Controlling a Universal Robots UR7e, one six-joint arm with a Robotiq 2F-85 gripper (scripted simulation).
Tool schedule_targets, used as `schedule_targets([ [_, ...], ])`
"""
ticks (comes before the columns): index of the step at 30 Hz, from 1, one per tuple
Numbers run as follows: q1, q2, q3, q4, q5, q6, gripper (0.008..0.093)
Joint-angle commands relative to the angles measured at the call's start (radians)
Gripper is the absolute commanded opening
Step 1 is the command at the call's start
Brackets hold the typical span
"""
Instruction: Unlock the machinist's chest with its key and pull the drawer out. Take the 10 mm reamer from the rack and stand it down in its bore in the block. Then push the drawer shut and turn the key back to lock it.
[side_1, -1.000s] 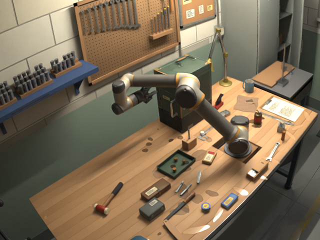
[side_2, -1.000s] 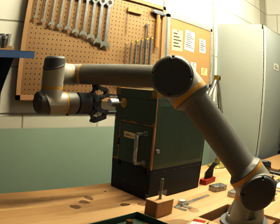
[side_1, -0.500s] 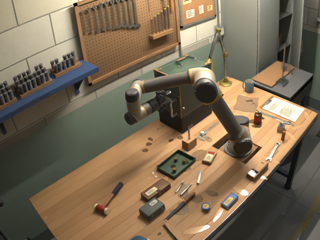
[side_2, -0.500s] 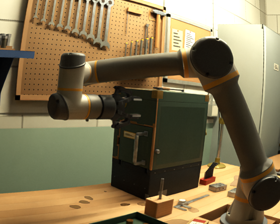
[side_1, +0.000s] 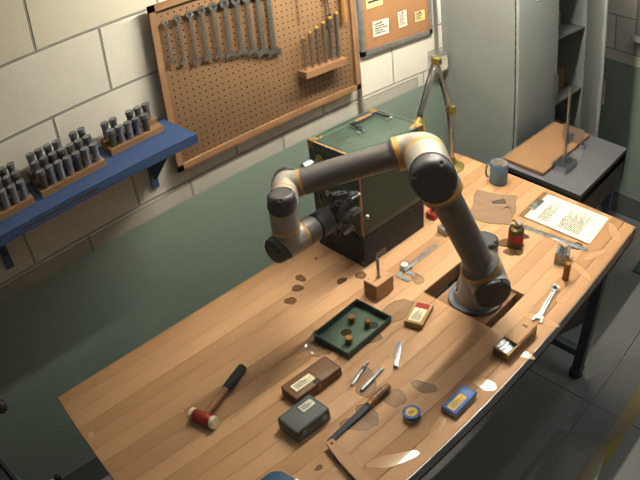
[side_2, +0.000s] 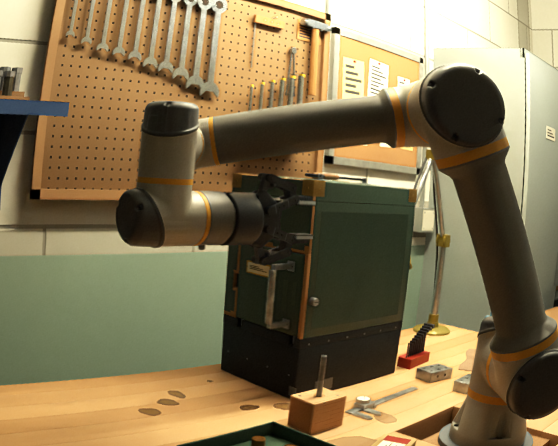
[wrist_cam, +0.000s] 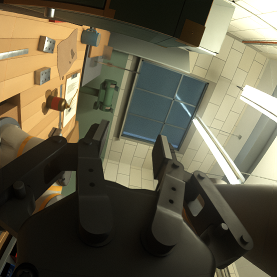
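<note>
My gripper points sideways at the upper front corner of the green machinist's chest, open and empty, its fingers framing only the far wall and window in the wrist camera. The chest stands at the back of the bench with its drawer pushed in and a vertical steel handle below my fingers. I cannot make out the key. In front of the chest a wooden block holds a reamer standing upright in it. The red rack sits on the bench to the chest's right.
A green tray with small brown pieces lies in front of the block. Small boxes, files, a mallet and a knife are scattered over the near bench. An oil can, clipboard and mug sit to the right, beyond my arm's base.
</note>
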Motion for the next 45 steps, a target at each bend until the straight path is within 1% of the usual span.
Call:
schedule_targets([
  [1, 0.0, -0.001, 0.001, 0.0, 0.001, 0.0, 0.053],
  [6, 0.004, -0.003, 0.004, -0.002, 0.005, 0.0, 0.053],
  [14, 0.004, -0.004, 0.005, -0.002, 0.005, 0.0, 0.038],
  [34, 0.005, -0.005, 0.006, -0.002, 0.005, 0.01, 0.038],
  [39, 0.005, -0.005, 0.006, -0.002, 0.005, 0.097, 0.038],
  [42, 0.005, -0.005, 0.006, -0.002, 0.005, 0.202, 0.038],
  [45, 0.005, -0.005, 0.006, -0.002, 0.005, 0.346, 0.038],
])
